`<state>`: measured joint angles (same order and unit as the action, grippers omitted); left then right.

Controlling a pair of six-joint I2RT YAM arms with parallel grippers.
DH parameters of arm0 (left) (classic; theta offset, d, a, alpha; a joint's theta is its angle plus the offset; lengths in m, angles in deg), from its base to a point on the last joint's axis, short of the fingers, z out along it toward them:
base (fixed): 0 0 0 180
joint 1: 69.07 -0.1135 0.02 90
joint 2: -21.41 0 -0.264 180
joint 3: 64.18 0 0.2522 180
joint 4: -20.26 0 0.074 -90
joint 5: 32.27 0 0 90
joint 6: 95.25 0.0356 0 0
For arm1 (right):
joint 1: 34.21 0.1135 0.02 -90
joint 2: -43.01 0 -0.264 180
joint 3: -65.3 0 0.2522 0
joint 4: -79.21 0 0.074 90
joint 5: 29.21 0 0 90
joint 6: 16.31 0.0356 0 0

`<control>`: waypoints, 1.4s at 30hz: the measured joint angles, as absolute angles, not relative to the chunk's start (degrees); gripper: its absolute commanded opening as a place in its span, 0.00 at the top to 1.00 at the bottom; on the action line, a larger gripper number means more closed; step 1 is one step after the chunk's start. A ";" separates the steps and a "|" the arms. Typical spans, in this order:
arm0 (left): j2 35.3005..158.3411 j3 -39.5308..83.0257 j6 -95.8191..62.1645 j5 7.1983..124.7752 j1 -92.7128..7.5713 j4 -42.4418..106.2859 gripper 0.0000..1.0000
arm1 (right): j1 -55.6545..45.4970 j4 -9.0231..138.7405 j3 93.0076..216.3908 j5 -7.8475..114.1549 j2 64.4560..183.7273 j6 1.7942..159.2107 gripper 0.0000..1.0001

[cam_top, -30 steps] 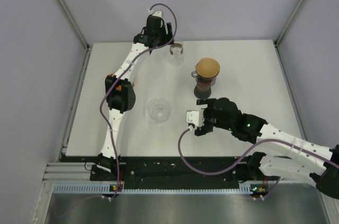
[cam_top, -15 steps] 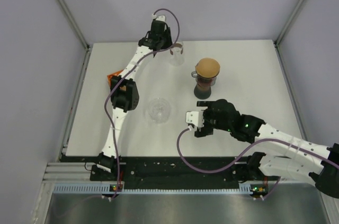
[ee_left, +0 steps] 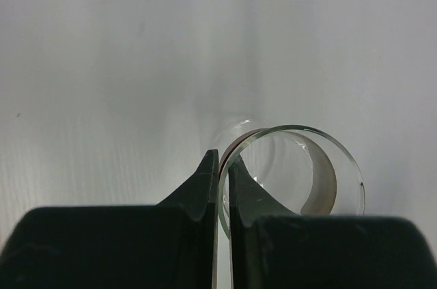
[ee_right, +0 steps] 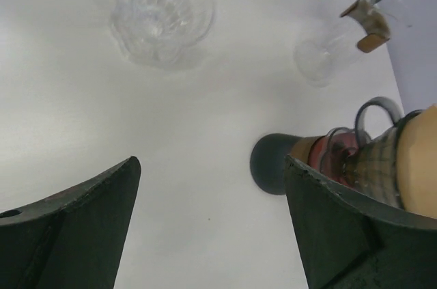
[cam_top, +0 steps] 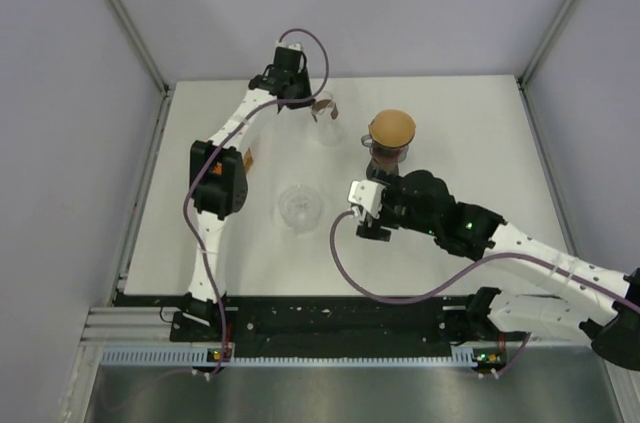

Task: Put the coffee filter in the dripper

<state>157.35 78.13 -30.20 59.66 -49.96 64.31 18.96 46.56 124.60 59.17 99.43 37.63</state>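
Brown paper, thin and easily crumpled: the coffee filter (ee_left: 321, 190) lines the glass cup (ee_left: 341, 149) at the tabletop's (cam_top: 480, 123) far side. The left claw (ee_left: 223, 173) is pinched shut on that cup's rim, though the filter's edge alone looks the better hold. The right claw (ee_right: 212, 164) gapes empty near the dripper (cam_top: 300, 206).

Open table (cam_top: 480, 133) far right, dripper (cam_top: 300, 207) mid-table, pot (cam_top: 390, 138) and glass (cam_top: 327, 109) behind
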 measured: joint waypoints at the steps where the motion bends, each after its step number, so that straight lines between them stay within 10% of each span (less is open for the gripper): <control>1: 154.80 74.76 -30.22 59.90 -50.22 65.34 1.00 | 18.98 46.62 126.53 59.21 100.18 39.71 0.17; 23: 111.80 46.72 -27.18 60.84 -46.07 71.83 1.00 | 7.36 51.21 177.67 69.13 134.62 95.49 0.35; 42: 111.17 46.42 -21.24 48.95 -41.65 73.20 1.00 | 9.06 46.80 175.53 67.23 141.82 100.93 0.55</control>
